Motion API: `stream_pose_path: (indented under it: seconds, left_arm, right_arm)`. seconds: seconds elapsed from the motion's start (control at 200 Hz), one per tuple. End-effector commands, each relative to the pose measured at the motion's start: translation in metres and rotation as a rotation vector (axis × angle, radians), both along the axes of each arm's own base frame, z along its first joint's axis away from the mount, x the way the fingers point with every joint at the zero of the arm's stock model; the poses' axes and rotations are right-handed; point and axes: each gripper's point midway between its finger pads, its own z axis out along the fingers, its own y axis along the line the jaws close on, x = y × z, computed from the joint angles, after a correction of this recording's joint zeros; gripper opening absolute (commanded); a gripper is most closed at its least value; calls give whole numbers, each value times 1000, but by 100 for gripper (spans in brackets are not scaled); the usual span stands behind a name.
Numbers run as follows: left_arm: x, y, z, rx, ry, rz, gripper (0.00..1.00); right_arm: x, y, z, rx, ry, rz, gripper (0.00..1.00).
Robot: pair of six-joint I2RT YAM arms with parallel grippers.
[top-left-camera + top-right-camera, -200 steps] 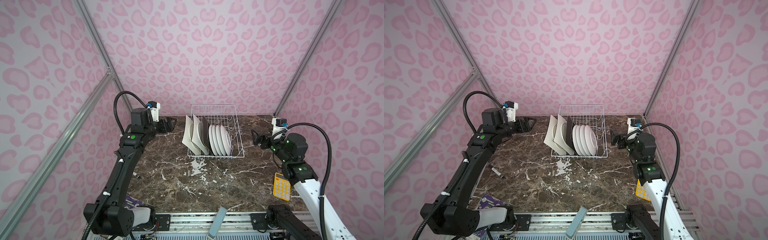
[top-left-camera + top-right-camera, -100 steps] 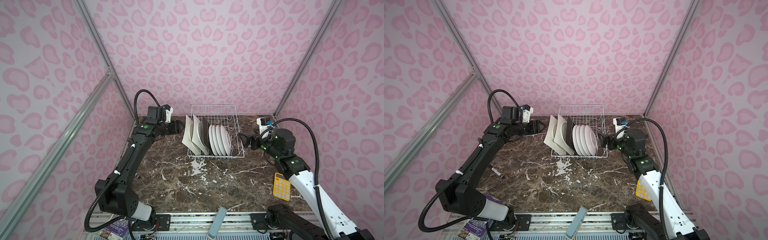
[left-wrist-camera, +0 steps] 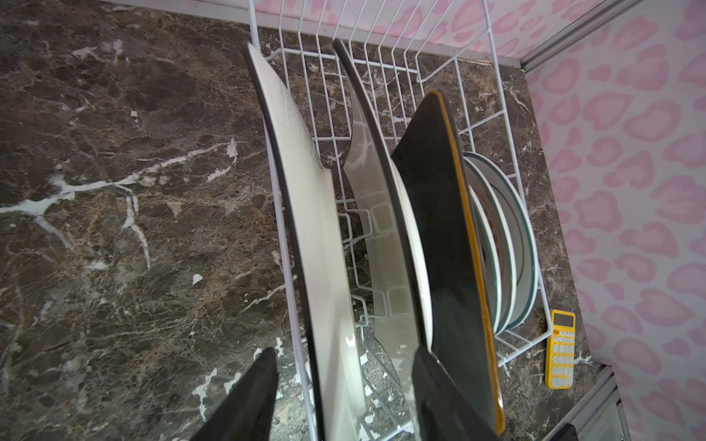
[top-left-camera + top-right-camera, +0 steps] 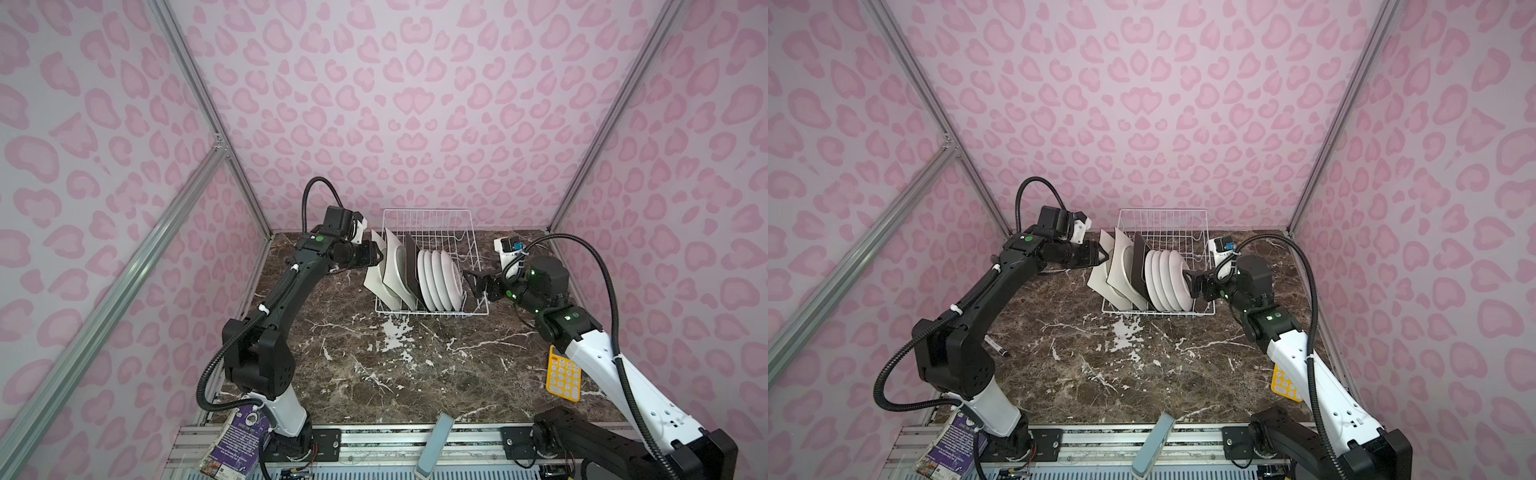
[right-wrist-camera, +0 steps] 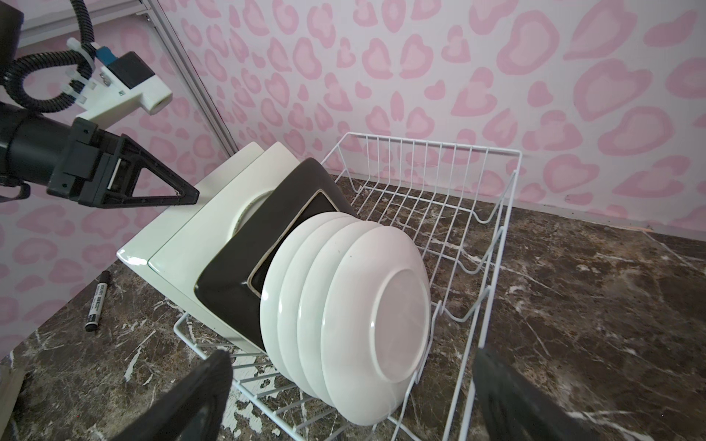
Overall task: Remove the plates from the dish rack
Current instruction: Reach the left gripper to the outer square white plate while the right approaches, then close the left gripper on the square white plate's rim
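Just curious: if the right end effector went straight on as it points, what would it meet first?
Probably the back of the nearest round white plate in the dish rack, though depth is unclear.

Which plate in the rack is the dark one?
The dark brown square plate, standing between the two cream square plates and the four round white plates. Every other plate is pale; it alone is dark.

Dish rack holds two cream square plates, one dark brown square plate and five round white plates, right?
Four round white plates, not five; the right wrist view shows them. The two cream square plates and one dark brown square plate are right, all in the dish rack.
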Motion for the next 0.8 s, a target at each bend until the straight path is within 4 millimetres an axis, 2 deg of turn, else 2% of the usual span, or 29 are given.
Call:
stream_pose_path:
  seconds: [0.0,0.445,0.795]
  left_arm:
    - [1,1,-5,31,28,6,57]
    - [3,0,-34,58,90,19,53]
    - [6,-2,-41,41,111,40,45]
  right_arm:
    - [4,1,6,14,-34,-19,99]
    - [-1,-1,4,-2,-36,-38,99]
    - [-2,0,2,-20,-41,-35,100]
